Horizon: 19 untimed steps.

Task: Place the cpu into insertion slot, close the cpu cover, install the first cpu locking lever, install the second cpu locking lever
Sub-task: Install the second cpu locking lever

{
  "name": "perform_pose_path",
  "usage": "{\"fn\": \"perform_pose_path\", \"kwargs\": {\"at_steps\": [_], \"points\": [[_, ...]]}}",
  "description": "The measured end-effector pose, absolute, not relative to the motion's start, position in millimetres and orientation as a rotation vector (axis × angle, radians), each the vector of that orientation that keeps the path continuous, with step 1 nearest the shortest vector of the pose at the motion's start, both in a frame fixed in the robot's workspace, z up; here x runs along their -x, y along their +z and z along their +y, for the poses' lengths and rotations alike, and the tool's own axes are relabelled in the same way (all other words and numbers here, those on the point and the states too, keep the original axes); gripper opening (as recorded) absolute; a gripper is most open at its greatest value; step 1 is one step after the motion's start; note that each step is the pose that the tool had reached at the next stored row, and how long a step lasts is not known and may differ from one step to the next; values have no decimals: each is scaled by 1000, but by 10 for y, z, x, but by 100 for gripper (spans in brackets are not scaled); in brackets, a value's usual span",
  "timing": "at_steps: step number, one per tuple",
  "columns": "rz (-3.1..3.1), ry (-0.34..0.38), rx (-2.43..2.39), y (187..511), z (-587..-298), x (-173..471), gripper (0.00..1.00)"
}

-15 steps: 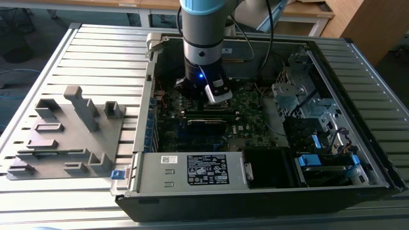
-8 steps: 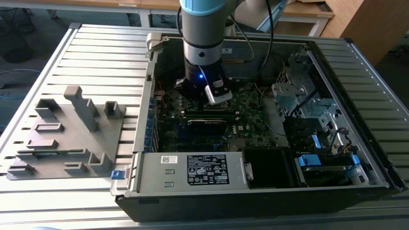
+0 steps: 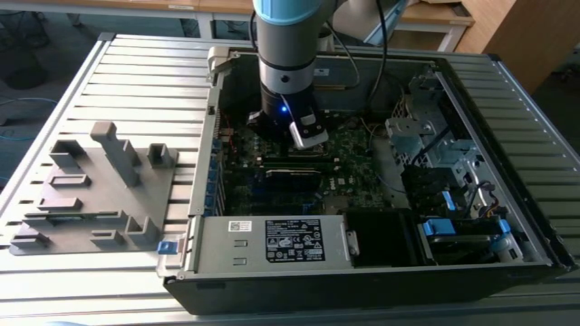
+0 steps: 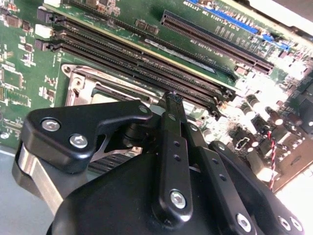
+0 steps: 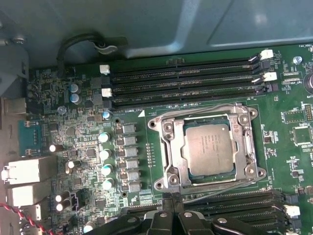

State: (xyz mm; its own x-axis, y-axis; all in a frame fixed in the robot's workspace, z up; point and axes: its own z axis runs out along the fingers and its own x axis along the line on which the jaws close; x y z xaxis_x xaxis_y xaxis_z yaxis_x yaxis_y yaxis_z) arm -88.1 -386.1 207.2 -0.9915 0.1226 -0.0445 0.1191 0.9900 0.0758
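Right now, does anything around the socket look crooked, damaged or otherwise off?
Nothing stands out. In the first wrist view the cpu sits square and flat in the insertion slot, with the cpu cover lying evenly around it. The memory slots nearby look straight, and the gripper sits just beside the socket's edge.
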Motion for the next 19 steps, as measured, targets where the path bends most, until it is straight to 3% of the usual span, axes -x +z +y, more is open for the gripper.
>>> {"fn": "perform_pose_path", "kwargs": {"at_steps": [19], "points": [[3084, 206, -190, 2001, -3886, 931, 11]]}}
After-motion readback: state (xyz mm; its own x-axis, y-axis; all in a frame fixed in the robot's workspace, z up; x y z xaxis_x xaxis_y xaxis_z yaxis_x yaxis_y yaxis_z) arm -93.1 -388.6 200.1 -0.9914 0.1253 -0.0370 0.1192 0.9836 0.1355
